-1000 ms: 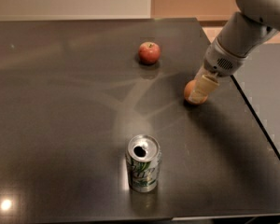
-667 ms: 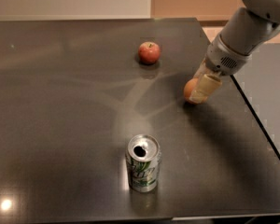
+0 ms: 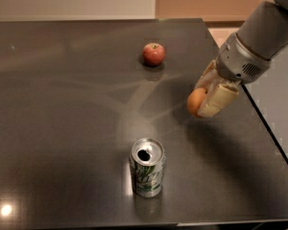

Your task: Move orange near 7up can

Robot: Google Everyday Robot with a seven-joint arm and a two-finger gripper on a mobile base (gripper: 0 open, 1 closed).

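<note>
The orange (image 3: 195,102) is held between the cream fingers (image 3: 217,100) of my gripper (image 3: 205,97), at the right of the dark table and seemingly a little above it. Only its left half shows; the rest is hidden by the fingers. The gripper hangs from the grey arm that comes in from the upper right. The 7up can (image 3: 147,167), silver with green and white markings and an open top, stands upright near the table's front edge, left of and nearer than the orange.
A red apple (image 3: 153,53) sits toward the back of the dark table (image 3: 62,128). The table's right edge (image 3: 266,128) runs close beside the gripper, with grey floor beyond it.
The gripper has closed on the orange, which looks slightly raised and shifted a little toward the near side. The can and the apple have not moved.
</note>
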